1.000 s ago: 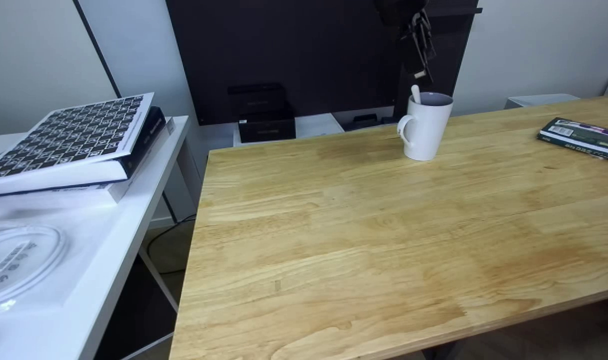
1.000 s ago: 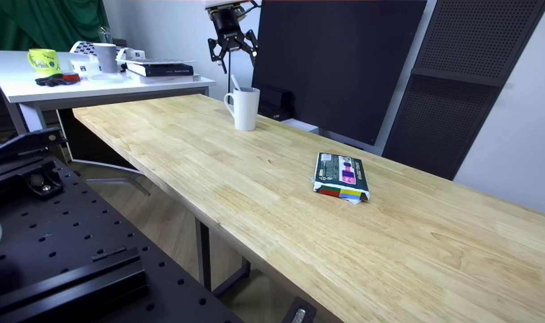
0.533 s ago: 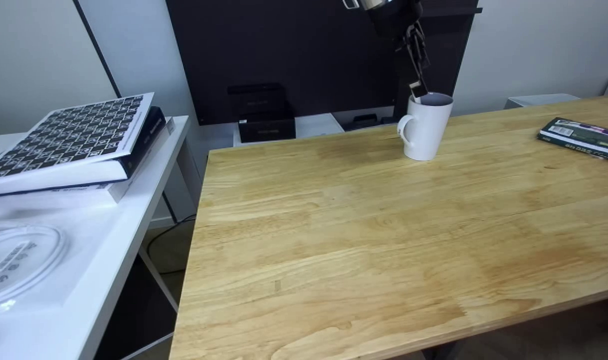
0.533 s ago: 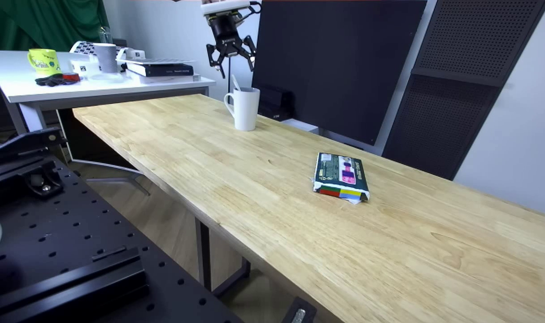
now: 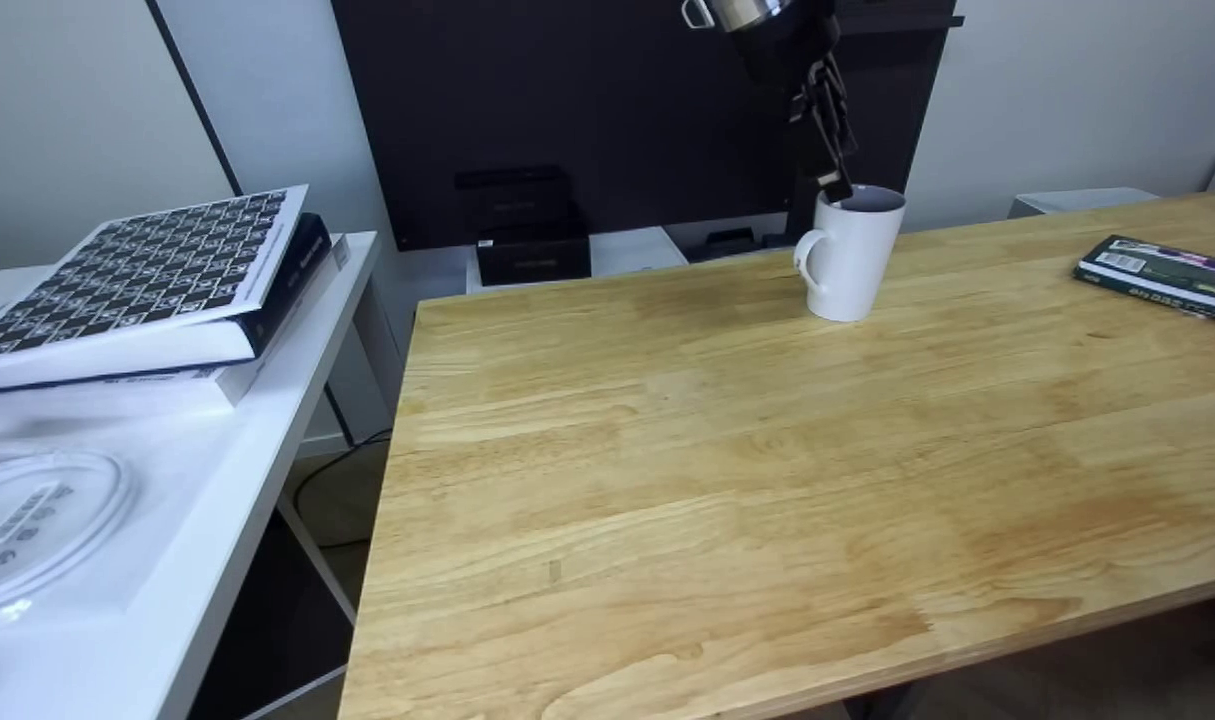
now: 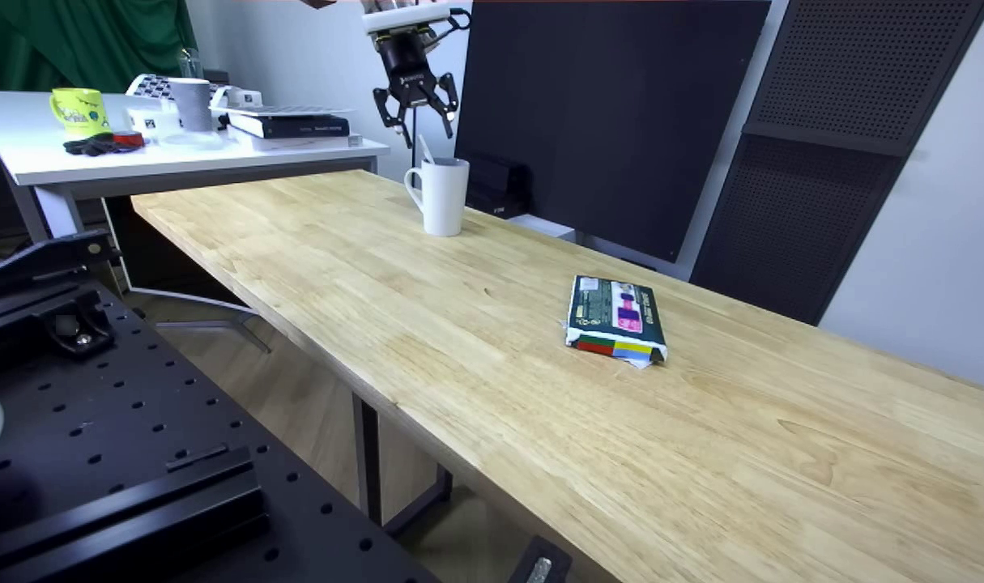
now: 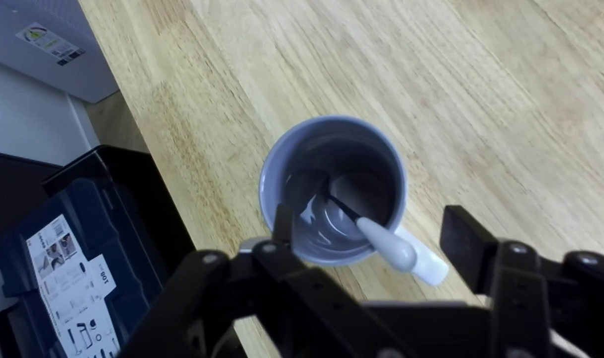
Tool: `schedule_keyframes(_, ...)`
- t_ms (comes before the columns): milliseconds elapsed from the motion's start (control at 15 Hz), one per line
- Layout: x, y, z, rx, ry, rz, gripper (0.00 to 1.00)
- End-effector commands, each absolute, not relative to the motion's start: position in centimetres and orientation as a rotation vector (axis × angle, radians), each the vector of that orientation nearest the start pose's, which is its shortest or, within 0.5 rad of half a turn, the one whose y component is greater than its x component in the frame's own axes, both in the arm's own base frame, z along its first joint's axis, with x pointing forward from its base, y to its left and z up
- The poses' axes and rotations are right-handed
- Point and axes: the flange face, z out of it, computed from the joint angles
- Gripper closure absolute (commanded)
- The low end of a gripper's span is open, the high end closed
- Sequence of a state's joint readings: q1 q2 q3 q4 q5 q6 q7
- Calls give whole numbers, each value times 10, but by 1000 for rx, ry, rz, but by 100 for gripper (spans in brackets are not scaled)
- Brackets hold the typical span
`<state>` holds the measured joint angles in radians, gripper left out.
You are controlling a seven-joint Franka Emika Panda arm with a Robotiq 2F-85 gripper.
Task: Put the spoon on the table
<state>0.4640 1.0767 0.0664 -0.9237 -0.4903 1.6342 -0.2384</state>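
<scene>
"White-handled and dark-necked, the slim spoon (image 7: 387, 244) leans in the tall white mug (image 5: 852, 265), its handle jutting past the rim. How do the fingers (image 7: 466, 248) stand?"

"Spread wide, with nothing held. The black two-fingered gripper (image 6: 428, 134) hangs just above the mug; in the wrist view the spoon's handle lies between the fingers, though whether at their depth is hard to tell."

"So the step looks like lining up the grasp?"

"Probably. The next move calls for closing on that handle, then lifting until the lower end clears the rim, before laying it on the light-brown wooden table (image 5: 717, 450)."

"And in the way?"

"Mostly the mug: one finger overlaps its rim in that view, and its loop handle (image 7: 432, 271) shows partly behind the spoon's. Past that finger runs the table's edge, a navy case (image 7: 115, 238) beyond it. A flat dark-green packet (image 6: 617, 314) lies well apart from the fingers."
</scene>
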Motion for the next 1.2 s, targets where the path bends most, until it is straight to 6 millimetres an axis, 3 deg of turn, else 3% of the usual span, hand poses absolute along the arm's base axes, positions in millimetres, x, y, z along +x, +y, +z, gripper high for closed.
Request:
schedule_keyframes(0, 685, 323, 206, -3241, -1501, 528, 54)
schedule_keyframes(400, 689, 319, 207, -3248, -1467, 525, 95)
schedule_keyframes(533, 690, 318, 207, -3242, -1459, 526, 100)
schedule_keyframes(933, 693, 313, 211, -3247, -1437, 533, 100)
schedule_keyframes(1000, 693, 312, 212, -3254, -1432, 533, 74)
schedule_keyframes(1133, 692, 313, 211, -3238, -1432, 543, 67)
